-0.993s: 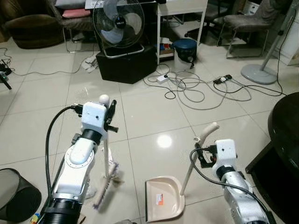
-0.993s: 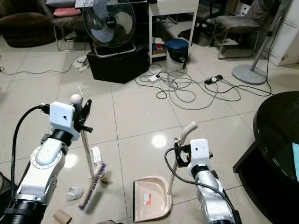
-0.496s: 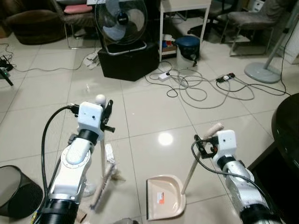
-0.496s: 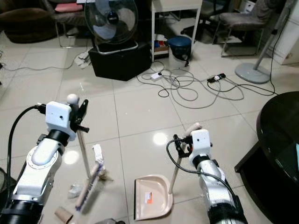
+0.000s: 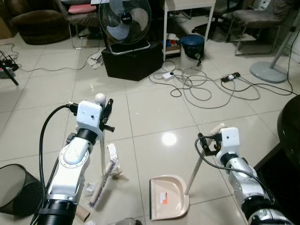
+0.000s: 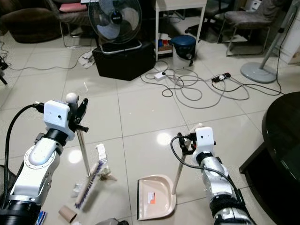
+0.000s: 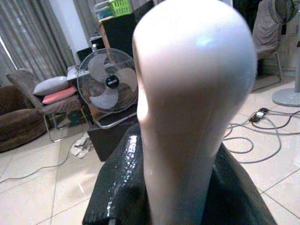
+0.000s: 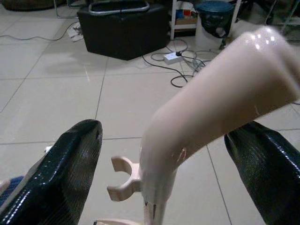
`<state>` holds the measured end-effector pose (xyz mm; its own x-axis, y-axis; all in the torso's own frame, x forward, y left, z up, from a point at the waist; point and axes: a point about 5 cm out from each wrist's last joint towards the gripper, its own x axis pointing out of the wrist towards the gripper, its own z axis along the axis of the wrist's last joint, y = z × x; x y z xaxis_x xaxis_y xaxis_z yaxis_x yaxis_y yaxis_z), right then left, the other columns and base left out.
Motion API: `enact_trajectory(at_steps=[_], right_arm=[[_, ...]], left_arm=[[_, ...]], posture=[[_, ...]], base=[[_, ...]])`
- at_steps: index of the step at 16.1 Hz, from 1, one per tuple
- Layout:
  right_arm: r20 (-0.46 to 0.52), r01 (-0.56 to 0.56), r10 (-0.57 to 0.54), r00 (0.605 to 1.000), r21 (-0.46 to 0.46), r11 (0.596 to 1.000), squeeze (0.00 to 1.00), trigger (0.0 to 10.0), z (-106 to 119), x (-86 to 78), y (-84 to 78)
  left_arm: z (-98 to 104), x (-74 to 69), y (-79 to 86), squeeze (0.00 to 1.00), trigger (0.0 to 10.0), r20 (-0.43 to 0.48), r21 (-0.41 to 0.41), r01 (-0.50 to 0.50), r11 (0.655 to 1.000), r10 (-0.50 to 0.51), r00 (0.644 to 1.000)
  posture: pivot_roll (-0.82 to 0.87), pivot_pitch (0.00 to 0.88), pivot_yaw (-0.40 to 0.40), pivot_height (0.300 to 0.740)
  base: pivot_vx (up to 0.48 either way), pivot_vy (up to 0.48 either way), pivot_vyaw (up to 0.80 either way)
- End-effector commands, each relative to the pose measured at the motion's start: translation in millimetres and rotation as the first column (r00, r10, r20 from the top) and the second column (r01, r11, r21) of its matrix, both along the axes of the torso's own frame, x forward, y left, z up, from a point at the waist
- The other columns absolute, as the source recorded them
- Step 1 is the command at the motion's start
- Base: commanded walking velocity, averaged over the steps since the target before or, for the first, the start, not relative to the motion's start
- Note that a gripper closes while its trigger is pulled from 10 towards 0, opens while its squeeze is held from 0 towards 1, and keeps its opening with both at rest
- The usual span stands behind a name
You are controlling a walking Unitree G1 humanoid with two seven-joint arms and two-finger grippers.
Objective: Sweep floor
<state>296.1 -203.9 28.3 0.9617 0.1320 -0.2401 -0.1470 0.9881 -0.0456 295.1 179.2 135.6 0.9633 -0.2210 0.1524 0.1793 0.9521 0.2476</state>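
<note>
Glossy cream tiled floor [image 5: 154, 112], lamp glare near centre. At the far side: black box [image 5: 131, 60] carrying a standing fan [image 5: 124, 21], white shelf unit [image 5: 187, 9], blue bin [image 5: 192, 47], chairs, loose cables with a power strip [image 5: 229, 77]. Dark round desk [image 6: 283, 140] at the right edge; black mesh wastebasket [image 5: 14, 187] at the lower left.

Broom [image 5: 104, 159]: shaft nearly upright, knob at the top, brush head on the floor trailing toward the robot, among paper scraps. Left claw [image 5: 107, 115] clenched on the shaft just below the knob.

Dustpan [image 5: 168, 197]: tray flat on the floor, mouth facing the broom side, pole rising and leaning right. Right claw [image 5: 206, 143] open around the pole's upper bend.
</note>
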Motion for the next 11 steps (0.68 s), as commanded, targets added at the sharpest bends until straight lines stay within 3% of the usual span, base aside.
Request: enact_trajectory(at_steps=[1,2,3,4,5,6,7,8,11], right_arm=[[0.018,0.004,-0.004,1.0,0.011,1.0,0.0,10.0,3,1.7,-2.0],[0.023,0.005,-0.005,1.0,0.012,1.0,0.0,2.1,4,2.8,-3.4],[0.034,0.011,-0.012,0.999,0.012,1.0,0.0,0.0,5,4.1,-5.5],[0.048,0.021,-0.021,0.999,0.009,1.0,0.0,0.0,8,6.1,-8.5],[0.05,0.025,-0.025,0.998,0.003,1.0,0.0,2.2,8,6.8,-9.5],[0.05,0.027,-0.027,0.998,-0.009,1.0,0.0,7.6,9,7.8,-10.6],[0.05,0.027,-0.027,0.998,-0.01,1.0,0.0,7.6,9,7.9,-10.7],[0.048,0.031,-0.031,0.998,-0.013,0.999,0.0,10.0,8,8.5,-10.4],[0.048,0.028,-0.027,0.998,-0.013,1.0,0.0,10.0,7,8.9,-8.0]], left_arm=[[12,1.0,3.1,0.0,10.0,0.041,0.026,0.005,1.0,-0.006,0.999],[13,0.9,4.4,0.0,10.0,0.042,0.029,0.005,1.0,-0.006,0.999],[14,-0.2,6.4,0.0,10.0,0.042,0.033,0.003,0.999,-0.004,0.999],[15,-2.3,9.5,0.0,10.0,0.039,0.037,-0.001,0.999,0.0,0.999],[15,-3.4,10.6,0.0,10.0,0.037,0.038,-0.003,0.999,0.002,0.999],[15,-6.6,12.4,0.0,10.0,0.034,0.041,-0.005,0.999,0.004,0.999],[15,-7.4,12.6,0.0,10.0,0.034,0.041,-0.005,0.999,0.004,0.999],[14,-9.0,13.6,0.0,10.0,0.03,0.046,-0.005,0.999,0.003,1.0],[14,-12.1,16.5,0.0,10.0,0.019,0.055,-0.005,0.998,0.004,1.0]], posture=[[0.02,0.05,0.108,0.74],[0.04,0.067,0.115,0.74],[0.05,0.077,0.118,0.74],[0.06,0.083,0.12,0.74],[0.07,0.087,0.121,0.74],[0.08,0.103,0.125,0.74],[0.08,0.104,0.126,0.74],[0.09,0.112,0.13,0.74],[0.1,0.129,0.14,0.74]], base=[[0.0,0.0,0.0],[0.0,0.0,0.0],[0.0,0.0,0.0],[0.0,0.0,0.0],[0.0,0.0,0.0],[0.0,0.0,0.0],[0.0,0.0,0.0],[0.0,0.0,0.0],[0.0,0.0,0.0]])
